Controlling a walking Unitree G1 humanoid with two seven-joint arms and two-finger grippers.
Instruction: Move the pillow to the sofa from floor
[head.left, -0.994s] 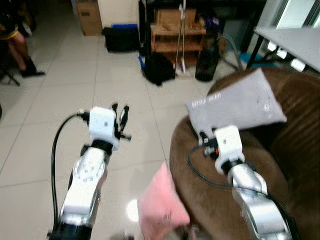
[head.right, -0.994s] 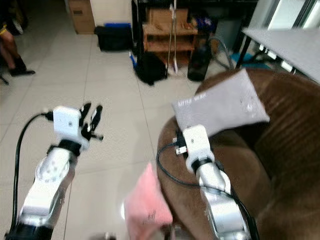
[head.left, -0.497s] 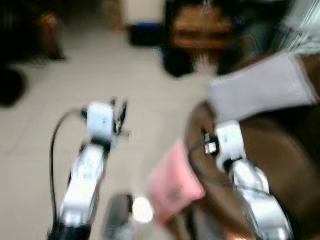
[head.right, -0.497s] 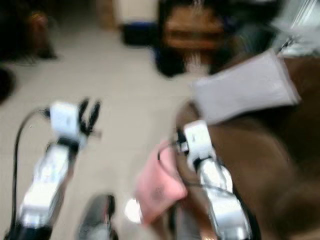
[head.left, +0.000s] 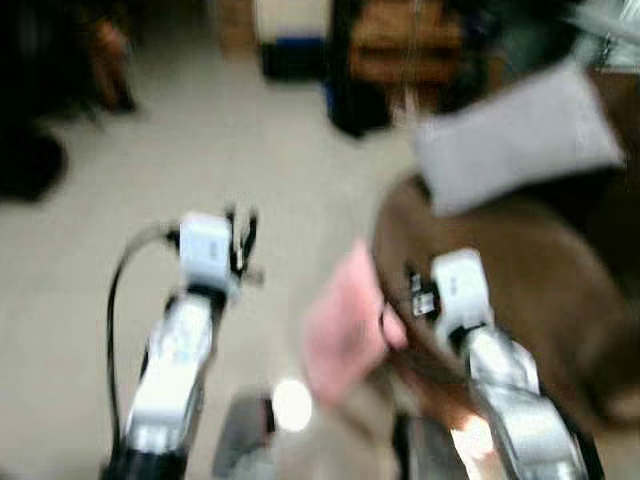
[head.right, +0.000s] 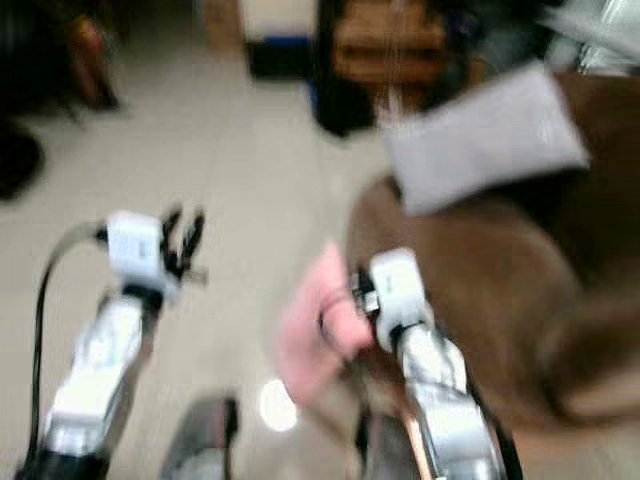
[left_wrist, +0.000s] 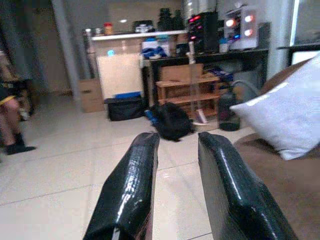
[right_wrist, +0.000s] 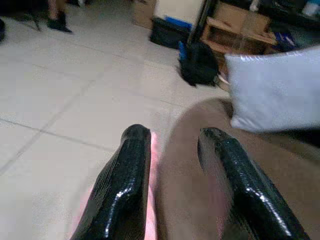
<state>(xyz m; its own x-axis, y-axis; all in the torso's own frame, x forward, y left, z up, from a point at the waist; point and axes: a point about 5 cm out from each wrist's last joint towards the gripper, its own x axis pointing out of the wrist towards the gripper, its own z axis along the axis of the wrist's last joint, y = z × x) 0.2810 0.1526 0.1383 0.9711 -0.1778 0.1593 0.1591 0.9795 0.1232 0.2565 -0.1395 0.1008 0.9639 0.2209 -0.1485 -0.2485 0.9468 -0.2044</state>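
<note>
A pink pillow lies on the tiled floor against the side of the brown sofa. A grey pillow rests on the sofa. My right gripper is open with nothing in it, held over the sofa's edge. The pink pillow shows just below and between its fingers. My left gripper is raised over bare floor to the left, open and holding nothing. Both eye views are blurred.
A black bag, a wooden shelf and a cardboard box stand at the far wall. A person's legs are at the far left. Open tile floor lies between them and me.
The whole picture has shifted and blurred, so the camera moved. The pink pillow now shows higher in view, nearer my right wrist. Both arms have moved lower.
</note>
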